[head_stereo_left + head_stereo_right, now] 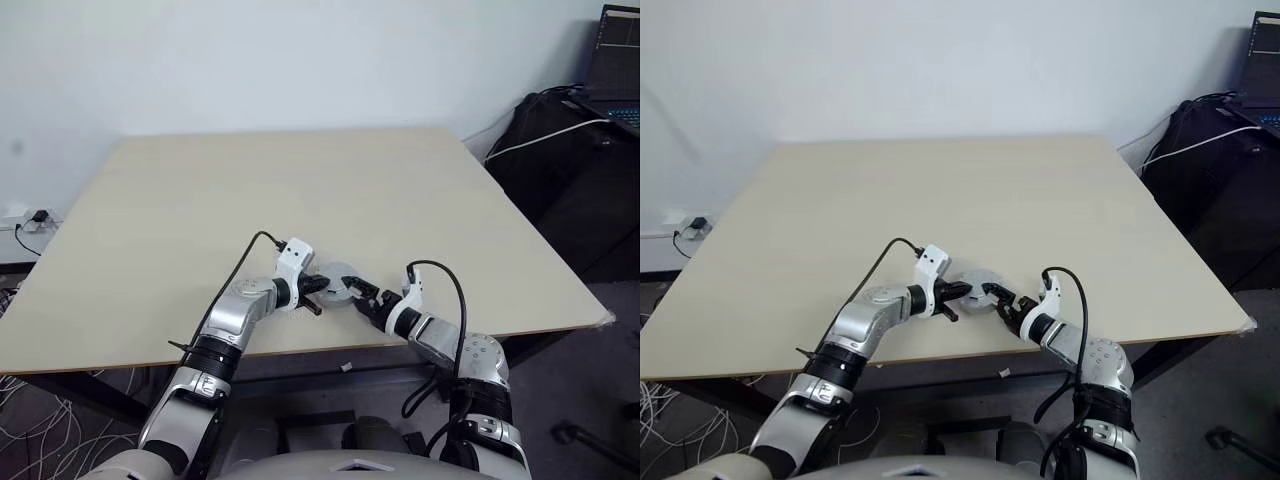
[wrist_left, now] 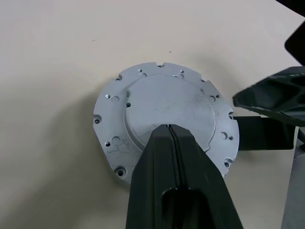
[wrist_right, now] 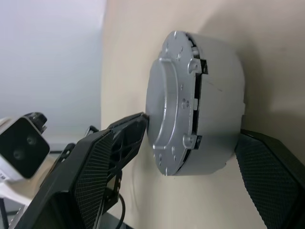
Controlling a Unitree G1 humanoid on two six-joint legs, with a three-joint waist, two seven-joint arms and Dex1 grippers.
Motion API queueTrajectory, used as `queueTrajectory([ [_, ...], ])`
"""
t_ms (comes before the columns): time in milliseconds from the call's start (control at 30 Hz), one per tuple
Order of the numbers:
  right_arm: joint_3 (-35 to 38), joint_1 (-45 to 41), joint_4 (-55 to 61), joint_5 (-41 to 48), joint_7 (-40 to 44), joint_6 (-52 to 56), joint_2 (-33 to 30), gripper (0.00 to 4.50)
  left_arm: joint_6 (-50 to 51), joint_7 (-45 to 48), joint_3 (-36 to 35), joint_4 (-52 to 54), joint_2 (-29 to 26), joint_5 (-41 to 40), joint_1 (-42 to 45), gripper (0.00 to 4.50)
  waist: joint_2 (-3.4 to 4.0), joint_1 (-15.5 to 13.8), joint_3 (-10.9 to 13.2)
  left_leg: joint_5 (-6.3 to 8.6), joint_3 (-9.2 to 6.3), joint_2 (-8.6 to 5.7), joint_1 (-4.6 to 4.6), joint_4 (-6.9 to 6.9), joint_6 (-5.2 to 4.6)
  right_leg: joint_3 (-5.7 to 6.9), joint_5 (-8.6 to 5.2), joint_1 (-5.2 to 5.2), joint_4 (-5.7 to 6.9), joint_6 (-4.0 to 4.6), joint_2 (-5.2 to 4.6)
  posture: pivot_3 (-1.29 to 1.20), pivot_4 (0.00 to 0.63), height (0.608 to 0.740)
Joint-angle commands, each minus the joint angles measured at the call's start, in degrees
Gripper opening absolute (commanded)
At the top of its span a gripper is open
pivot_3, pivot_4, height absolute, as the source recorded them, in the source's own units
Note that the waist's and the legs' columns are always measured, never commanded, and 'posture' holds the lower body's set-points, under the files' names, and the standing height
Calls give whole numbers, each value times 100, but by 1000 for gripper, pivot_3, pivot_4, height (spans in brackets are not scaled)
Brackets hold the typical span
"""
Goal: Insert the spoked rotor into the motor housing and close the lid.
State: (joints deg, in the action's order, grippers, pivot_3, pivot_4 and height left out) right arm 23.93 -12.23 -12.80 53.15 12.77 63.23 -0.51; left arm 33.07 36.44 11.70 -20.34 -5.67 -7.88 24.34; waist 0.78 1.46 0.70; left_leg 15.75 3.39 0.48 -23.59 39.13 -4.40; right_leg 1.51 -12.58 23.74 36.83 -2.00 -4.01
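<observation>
The two head views look forward and steeply down from above the robot's shoulders onto the pale beige rectangular wooden table (image 1: 300, 190), facing the white wall behind its far edge. They share almost the whole scene, the right eye set slightly to one side. Both take in the silvery-grey round metal lid (image 1: 982, 285) near the table's near edge, small and at a distance. The left wrist view looks down along the closed black left gripper (image 2: 170, 131) onto the lid's top face from very near. The right wrist view is rolled sideways, close and low beside the lid (image 3: 174, 119), between the wide-set right gripper (image 3: 190, 143) fingers.
</observation>
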Motion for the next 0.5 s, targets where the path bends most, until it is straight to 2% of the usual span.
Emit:
queueTrajectory([
  [33, -117, -107, 344, 256, 179, 85, 99, 4222, 134, -50, 52, -150, -29, 46, -59, 0, 0, -4, 0, 0, 0, 0, 0, 0, 0, 0, 0, 0, 0, 0, 0, 0, 0, 740],
  [67, -123, -102, 364, 247, 157, 83, 128, 4222, 131, -52, 48, -155, -28, 46, -59, 0, 0, -6, 0, 0, 0, -1, 0, 0, 0, 0, 0, 0, -1, 0, -1, 0, 0, 740],
  [167, -141, -92, 439, 237, 91, 84, 245, 3592, 124, -64, 35, -168, -19, 44, -51, 0, 1, -11, 0, 0, 0, -1, -1, 0, 0, 0, 0, 0, -2, 0, -1, 0, 0, 740],
  [400, -199, -49, 619, 276, 16, 163, 404, 1434, 109, -70, -7, -175, -11, 57, -44, 0, 2, -22, 1, 1, 0, -2, -10, -2, 2, 0, 0, 9, -4, 0, -7, 0, 0, 740],
  [500, -200, -18, 673, 298, -25, 175, 423, 1336, 107, -78, -20, -167, -11, 54, -48, 0, 2, -22, 1, 1, 0, -2, -13, -3, 2, 0, 0, 12, -5, 0, -8, 0, 0, 740],
])
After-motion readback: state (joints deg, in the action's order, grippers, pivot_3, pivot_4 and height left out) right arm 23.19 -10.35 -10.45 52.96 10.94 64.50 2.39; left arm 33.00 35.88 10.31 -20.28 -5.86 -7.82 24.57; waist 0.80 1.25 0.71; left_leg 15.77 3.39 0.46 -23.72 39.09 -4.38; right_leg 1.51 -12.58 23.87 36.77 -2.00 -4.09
